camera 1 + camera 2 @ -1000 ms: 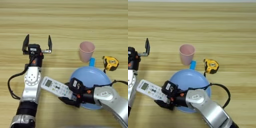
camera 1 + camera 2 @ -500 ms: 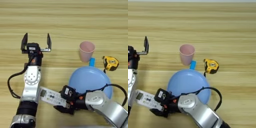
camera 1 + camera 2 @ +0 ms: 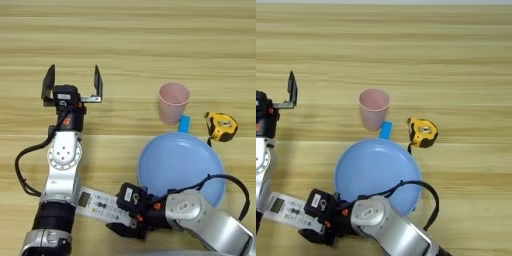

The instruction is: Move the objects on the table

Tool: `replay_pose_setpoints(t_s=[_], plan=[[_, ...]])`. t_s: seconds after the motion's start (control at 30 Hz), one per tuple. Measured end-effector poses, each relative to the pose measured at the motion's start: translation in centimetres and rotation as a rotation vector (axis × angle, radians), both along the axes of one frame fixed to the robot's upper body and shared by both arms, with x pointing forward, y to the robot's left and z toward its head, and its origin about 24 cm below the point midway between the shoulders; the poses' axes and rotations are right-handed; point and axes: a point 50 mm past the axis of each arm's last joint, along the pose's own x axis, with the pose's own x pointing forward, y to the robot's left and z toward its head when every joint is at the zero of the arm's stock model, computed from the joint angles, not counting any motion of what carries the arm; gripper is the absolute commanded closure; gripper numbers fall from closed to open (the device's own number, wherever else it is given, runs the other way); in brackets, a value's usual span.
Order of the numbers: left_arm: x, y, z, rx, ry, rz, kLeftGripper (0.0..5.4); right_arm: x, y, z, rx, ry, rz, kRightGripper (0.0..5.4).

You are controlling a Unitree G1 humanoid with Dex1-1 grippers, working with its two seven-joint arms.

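The white remote control [image 3: 98, 204] lies at the near left of the table [image 3: 150, 40], partly under my left forearm. My right gripper [image 3: 121, 216] reaches in from the lower right and is shut on the remote's right end. My left gripper [image 3: 73, 83] stands open over bare wood further back on the left, its two black fingers [image 3: 49, 81] spread wide with nothing between them. The pink paper cup [image 3: 173, 102] stands upright right of centre. The yellow-black tape measure [image 3: 221, 126] lies to the cup's right.
A large round light-blue plate [image 3: 180, 166] lies just in front of the cup, with a small blue tab [image 3: 184, 123] at its far rim. My right arm [image 3: 210, 227] crosses the plate's near edge. A black cable [image 3: 22, 170] loops beside the left arm.
My right gripper has carried the remote to the left and toward the near edge, off the plate's side. The left gripper stays open in about the same place.
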Motion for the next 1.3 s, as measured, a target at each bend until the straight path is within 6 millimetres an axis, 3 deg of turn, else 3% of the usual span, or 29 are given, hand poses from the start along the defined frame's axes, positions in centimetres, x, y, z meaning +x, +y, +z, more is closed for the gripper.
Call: replay_pose_setpoints(t_s=[0.3,0.5,0.6,0.9,1.17,1.3], plan=[[0.0,0.0,0.0,0.001,0.0,0.0,0.0,0.4,0.0,1.3,0.062,-0.019,-0.019,0.87],[0.0,0.1,0.0,0.0,0.0,0.001,0.0,1.4,-0.7,5.2,0.228,-0.064,-0.063,0.03],[0.0,0.1,0.0,0.0,-0.001,0.002,0.0,2.4,-1.6,7.0,0.296,-0.09,-0.117,0.03],[0.0,0.2,0.0,0.001,0.0,0.001,0.0,6.4,-7.0,10.6,0.466,-0.265,-0.394,0.03],[0.0,0.2,0.0,0.001,0.001,0.0,0.0,9.3,-14.0,8.4,0.405,-0.266,-0.753,0.03],[0.0,0.2,0.0,0.001,0.001,-0.001,0.0,9.6,-15.6,7.7,0.358,-0.253,-0.799,0.03]])
